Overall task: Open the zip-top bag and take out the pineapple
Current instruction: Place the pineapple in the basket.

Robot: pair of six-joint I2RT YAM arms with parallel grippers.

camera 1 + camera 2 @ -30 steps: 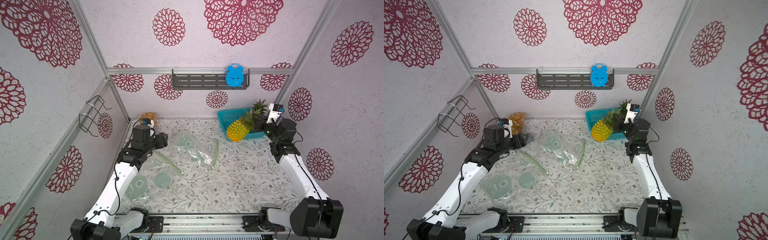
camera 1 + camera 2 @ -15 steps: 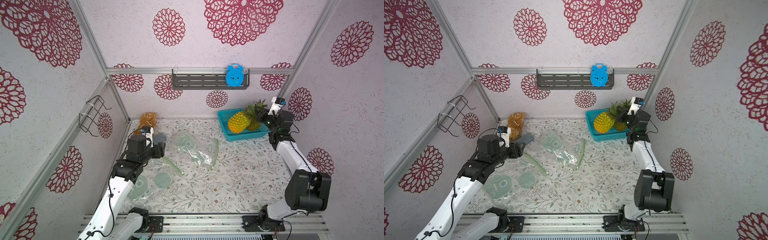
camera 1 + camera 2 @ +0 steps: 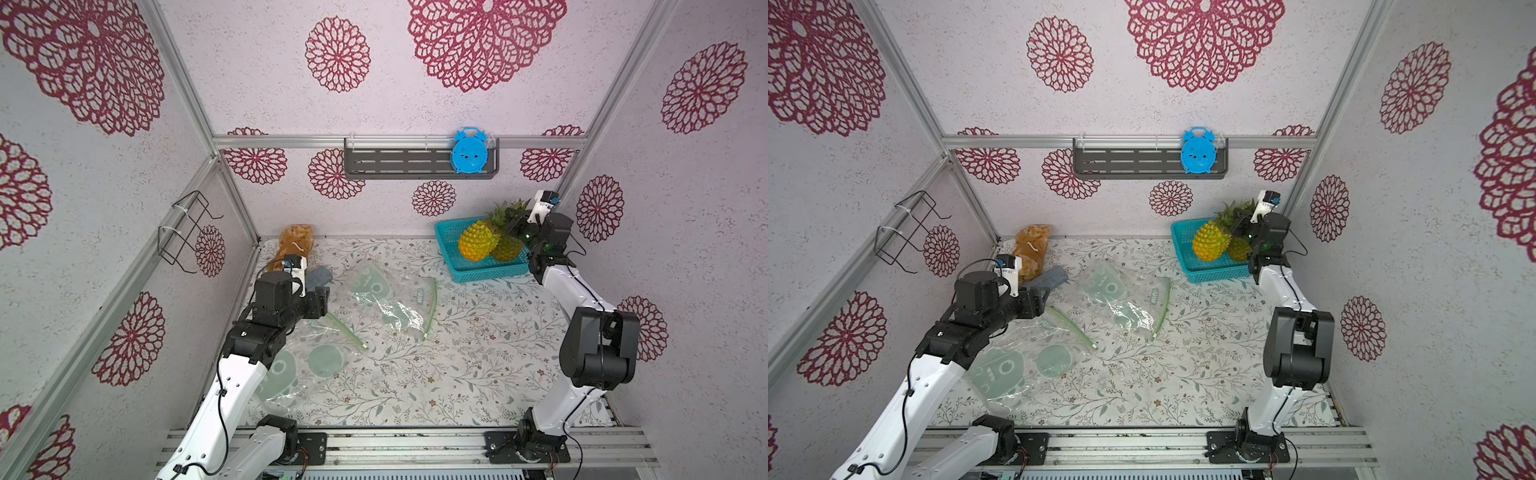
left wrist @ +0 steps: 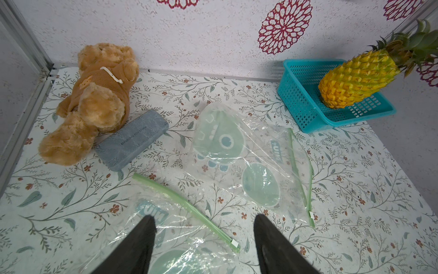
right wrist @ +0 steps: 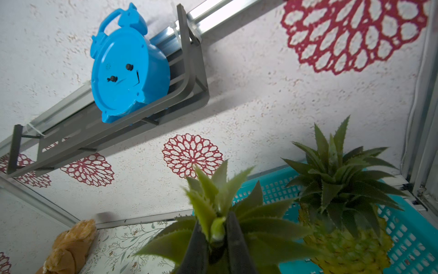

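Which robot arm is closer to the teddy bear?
Left. The left end effector hangs open near the teddy bear, over a zip-top bag. The right end effector is far off at the teal basket, shut on a pineapple.

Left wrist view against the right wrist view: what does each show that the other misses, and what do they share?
Only the left wrist view: the open left gripper over the near zip-top bag, the far zip-top bag and the grey case. Only the right wrist view: the right gripper shut on the held pineapple by its crown, a second pineapple in the teal basket, and the blue alarm clock on the wall shelf. Both: the held pineapple, the teal basket, the teddy bear.
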